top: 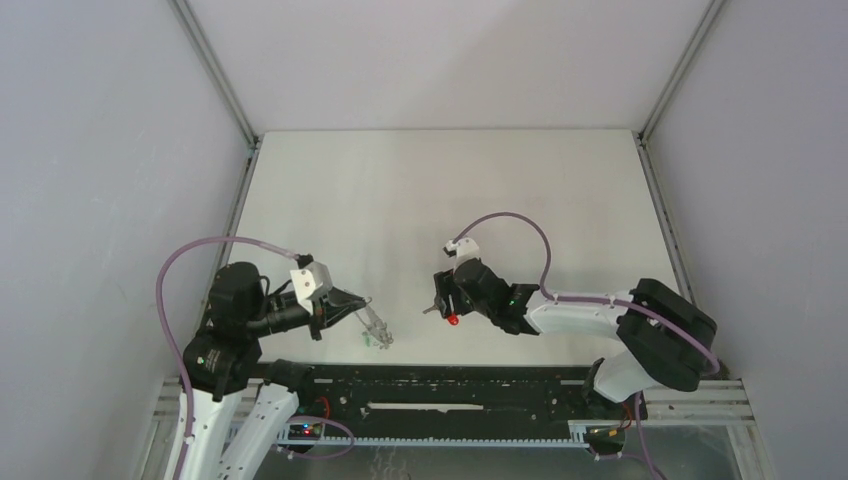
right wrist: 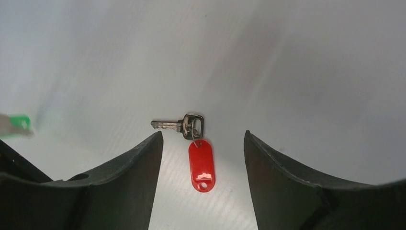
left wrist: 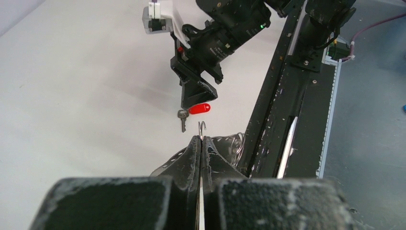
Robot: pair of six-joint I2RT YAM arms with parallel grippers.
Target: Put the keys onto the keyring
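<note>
The key with the red tag [right wrist: 201, 165] lies flat on the white table, its silver blade [right wrist: 167, 125] pointing left. My right gripper [right wrist: 202, 135] hangs over it, open, one finger on each side of the tag and touching neither; the top view shows this gripper [top: 443, 303] beside the red tag [top: 453, 320]. My left gripper [left wrist: 201, 140] is shut on the keyring, whose thin wire hook [left wrist: 202, 127] pokes out past the tips. More of its wire loop [left wrist: 235, 143] hangs to the right. From above, the keyring [top: 378, 330] dangles at the left gripper [top: 367, 306], by the green-tagged key [top: 369, 341].
The white table [top: 450, 190] is walled left, right and back by grey panels. A black rail [top: 430, 385] runs along the near edge, close in front of the keyring. The green tag [right wrist: 16, 123] shows blurred at the left edge of the right wrist view.
</note>
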